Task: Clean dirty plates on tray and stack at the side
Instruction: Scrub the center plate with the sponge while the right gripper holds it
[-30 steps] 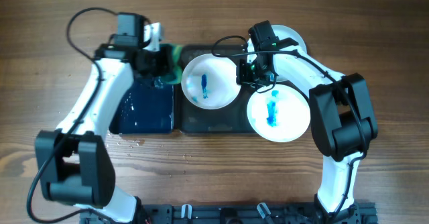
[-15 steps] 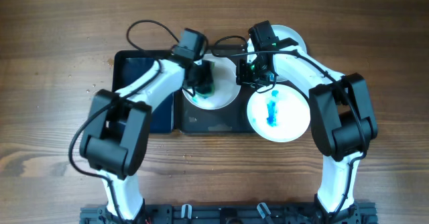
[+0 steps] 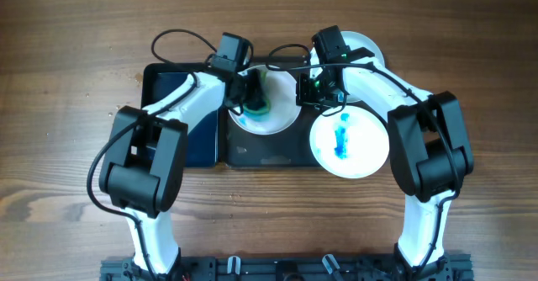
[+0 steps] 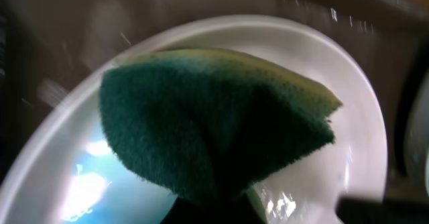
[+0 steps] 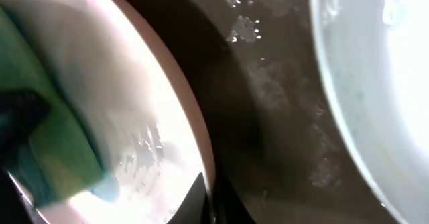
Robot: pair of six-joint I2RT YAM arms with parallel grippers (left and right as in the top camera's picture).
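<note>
A white plate (image 3: 273, 117) lies at the left of the dark grey tray (image 3: 269, 156). My left gripper (image 3: 252, 96) is shut on a green sponge (image 4: 208, 123) and presses it on this plate (image 4: 348, 117), where a pale blue smear (image 4: 100, 184) shows. My right gripper (image 3: 304, 94) is shut on the plate's right rim (image 5: 201, 150). A second plate with a blue smear (image 3: 349, 142) lies at the tray's right. A third plate (image 3: 361, 45) sits behind the right arm, mostly hidden.
A black tub (image 3: 181, 113) holding water stands left of the tray, under my left arm. Water drops lie on the tray floor (image 5: 268, 83). Bare wooden table (image 3: 67, 62) surrounds everything.
My left arm swung from the black tub over to the left plate with the sponge, then lowered it onto the plate. The right arm stayed still.
</note>
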